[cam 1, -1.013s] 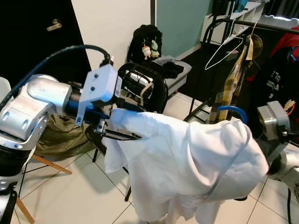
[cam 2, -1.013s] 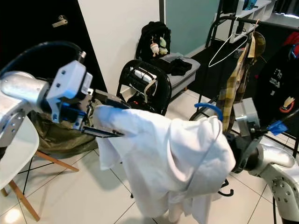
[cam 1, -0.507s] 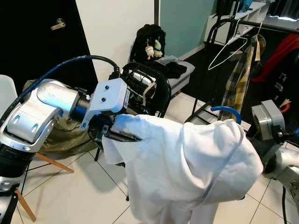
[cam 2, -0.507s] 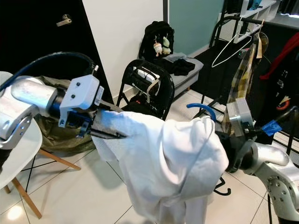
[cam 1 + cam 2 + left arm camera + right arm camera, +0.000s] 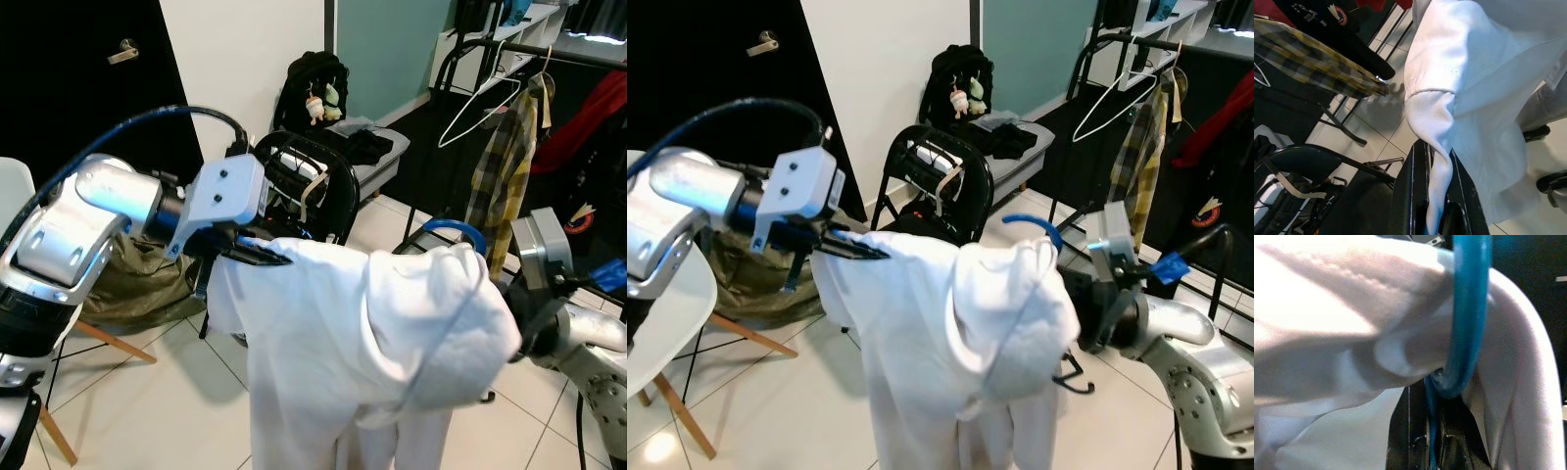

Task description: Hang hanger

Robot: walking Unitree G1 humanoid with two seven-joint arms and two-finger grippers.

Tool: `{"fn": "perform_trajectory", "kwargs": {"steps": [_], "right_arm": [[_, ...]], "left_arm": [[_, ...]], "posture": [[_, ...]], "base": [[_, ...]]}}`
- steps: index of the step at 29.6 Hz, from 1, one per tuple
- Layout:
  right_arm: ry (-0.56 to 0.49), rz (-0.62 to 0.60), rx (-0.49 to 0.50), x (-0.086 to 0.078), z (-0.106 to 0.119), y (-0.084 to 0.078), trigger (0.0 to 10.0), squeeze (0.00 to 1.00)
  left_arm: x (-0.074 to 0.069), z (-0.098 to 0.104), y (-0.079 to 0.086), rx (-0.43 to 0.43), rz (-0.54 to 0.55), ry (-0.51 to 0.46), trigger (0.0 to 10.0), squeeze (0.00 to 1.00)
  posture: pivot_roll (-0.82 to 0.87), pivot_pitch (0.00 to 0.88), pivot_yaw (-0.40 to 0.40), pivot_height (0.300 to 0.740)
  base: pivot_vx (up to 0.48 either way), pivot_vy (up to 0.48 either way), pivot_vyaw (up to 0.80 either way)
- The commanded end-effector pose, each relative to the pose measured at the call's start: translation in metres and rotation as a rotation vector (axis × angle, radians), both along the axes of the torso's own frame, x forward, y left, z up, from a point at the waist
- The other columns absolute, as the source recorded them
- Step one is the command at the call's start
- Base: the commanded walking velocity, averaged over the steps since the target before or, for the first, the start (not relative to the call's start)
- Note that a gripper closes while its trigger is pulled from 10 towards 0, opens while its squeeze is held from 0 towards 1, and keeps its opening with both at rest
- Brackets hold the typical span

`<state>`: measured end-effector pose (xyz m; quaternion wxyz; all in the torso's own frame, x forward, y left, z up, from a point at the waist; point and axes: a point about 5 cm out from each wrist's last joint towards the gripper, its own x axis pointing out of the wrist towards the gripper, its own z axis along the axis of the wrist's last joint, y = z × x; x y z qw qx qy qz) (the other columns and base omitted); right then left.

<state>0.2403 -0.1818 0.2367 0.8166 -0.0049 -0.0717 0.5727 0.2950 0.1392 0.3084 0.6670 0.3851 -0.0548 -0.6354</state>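
A white garment (image 5: pixel 372 333) hangs on a blue hanger whose hook (image 5: pixel 446 227) sticks up from the collar. My left gripper (image 5: pixel 257 257) is shut on a fold of the garment's shoulder; in the left wrist view the cloth (image 5: pixel 1437 161) is pinched between the black fingers (image 5: pixel 1410 196). My right gripper (image 5: pixel 1432 431) is under the garment's collar, shut on the blue hanger (image 5: pixel 1466 313). The clothes rail (image 5: pixel 549 54) runs across the back right, beyond both arms.
On the rail hang a white wire hanger (image 5: pixel 480 98), a plaid shirt (image 5: pixel 500 162) and dark and red clothes (image 5: pixel 588 117). A black folding chair (image 5: pixel 313 186) stands just behind the garment. A white chair (image 5: pixel 656 323) and a green bag (image 5: pixel 137 274) are at left.
Both grippers have come closer together, and the garment now hangs longer and narrower between them. The blue hook has moved left and slightly up.
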Motion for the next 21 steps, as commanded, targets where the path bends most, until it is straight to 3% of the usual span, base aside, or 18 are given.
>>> {"fn": "perform_trajectory", "kwargs": {"steps": [1, 13, 15, 17, 18, 21], "right_arm": [[-0.033, -0.028, 0.038, 0.003, 0.008, -0.001, 10.0, 1.00], [0.002, -0.067, 0.064, -0.001, 0.003, -0.014, 10.0, 1.00], [0.015, -0.091, 0.058, -0.005, 0.000, -0.023, 10.0, 1.00], [0.061, -0.206, 0.039, -0.017, -0.010, -0.056, 10.0, 1.00], [0.061, -0.206, 0.039, -0.017, -0.010, -0.056, 10.0, 1.00], [0.089, -0.287, 0.030, -0.028, -0.015, -0.078, 10.0, 1.00]], "left_arm": [[0.001, 0.001, -0.003, 0.007, -0.025, -0.007, 0.0, 0.00], [0.014, 0.019, 0.006, -0.036, 0.013, -0.053, 0.0, 0.00], [0.019, 0.024, 0.011, -0.035, 0.037, -0.075, 0.0, 0.00], [0.028, 0.042, 0.026, -0.041, 0.116, -0.143, 0.0, 0.00], [0.028, 0.042, 0.026, -0.041, 0.116, -0.143, 0.0, 0.00], [0.033, 0.053, 0.034, -0.058, 0.164, -0.184, 0.0, 0.00]], "posture": [[-0.04, 0.035, 0.076, 0.740], [-0.05, 0.033, 0.079, 0.740], [-0.05, 0.033, 0.079, 0.740], [-0.05, 0.035, 0.085, 0.740], [-0.05, 0.035, 0.085, 0.740], [-0.06, 0.034, 0.089, 0.740]], "base": [[0.000, 0.000, 0.00], [0.000, 0.000, 0.00], [0.000, 0.000, 0.00], [0.000, 0.000, 0.00], [0.000, 0.000, 0.00], [0.000, 0.000, 0.00]]}}
